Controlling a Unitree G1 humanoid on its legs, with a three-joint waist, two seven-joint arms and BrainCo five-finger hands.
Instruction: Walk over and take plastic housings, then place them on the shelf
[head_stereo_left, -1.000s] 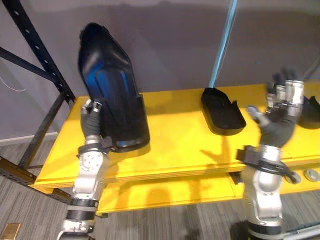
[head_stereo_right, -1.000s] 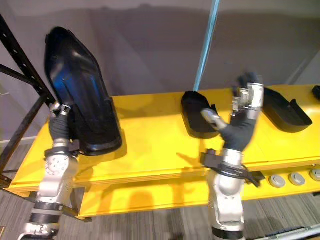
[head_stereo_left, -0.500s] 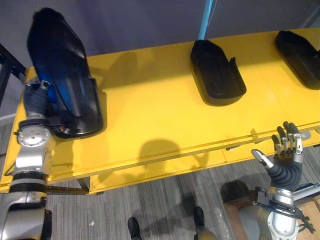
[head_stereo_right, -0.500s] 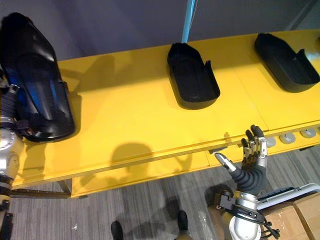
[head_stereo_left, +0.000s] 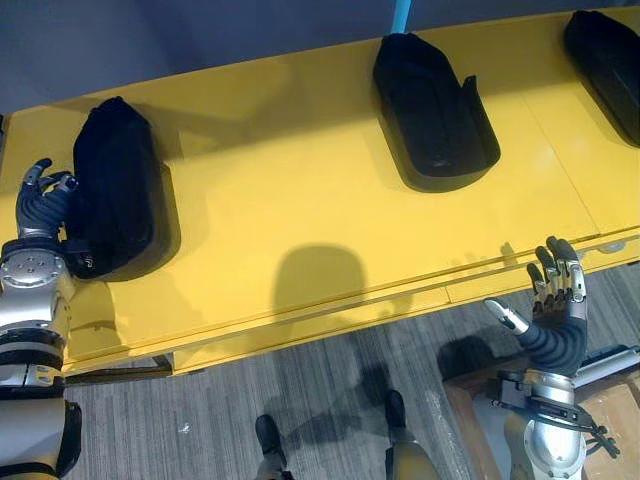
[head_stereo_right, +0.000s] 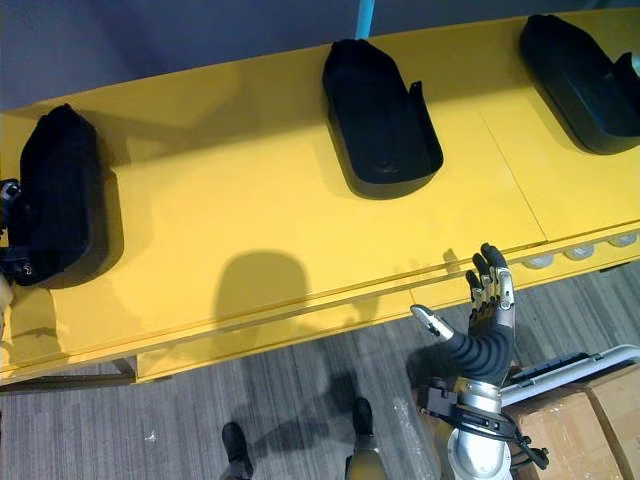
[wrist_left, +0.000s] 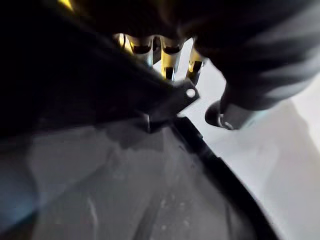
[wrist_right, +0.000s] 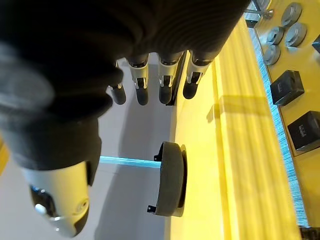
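Note:
A large black plastic housing (head_stereo_left: 118, 200) lies flat at the left end of the yellow shelf (head_stereo_left: 300, 200). My left hand (head_stereo_left: 40, 200) is at its left edge with loosened fingers, and nothing is curled round it. In the left wrist view the straight fingers (wrist_left: 167, 60) stand past the housing's rim (wrist_left: 100, 165), with the thumb apart. A second black housing (head_stereo_left: 432, 110) lies mid-shelf and a third (head_stereo_right: 580, 65) at the far right. My right hand (head_stereo_left: 555, 310) is open and empty in front of the shelf's front edge, fingers up.
A blue pole (head_stereo_left: 402, 12) rises behind the middle housing. Round grey discs (head_stereo_right: 580, 250) sit on a lower level under the shelf's front edge. A cardboard box (head_stereo_left: 610, 400) stands on the grey floor at the lower right.
The left housing, upright in my left hand a second ago, now lies flat on the shelf and the fingers have loosened off it. The camera has tilted down. The right hand has dropped below the shelf edge.

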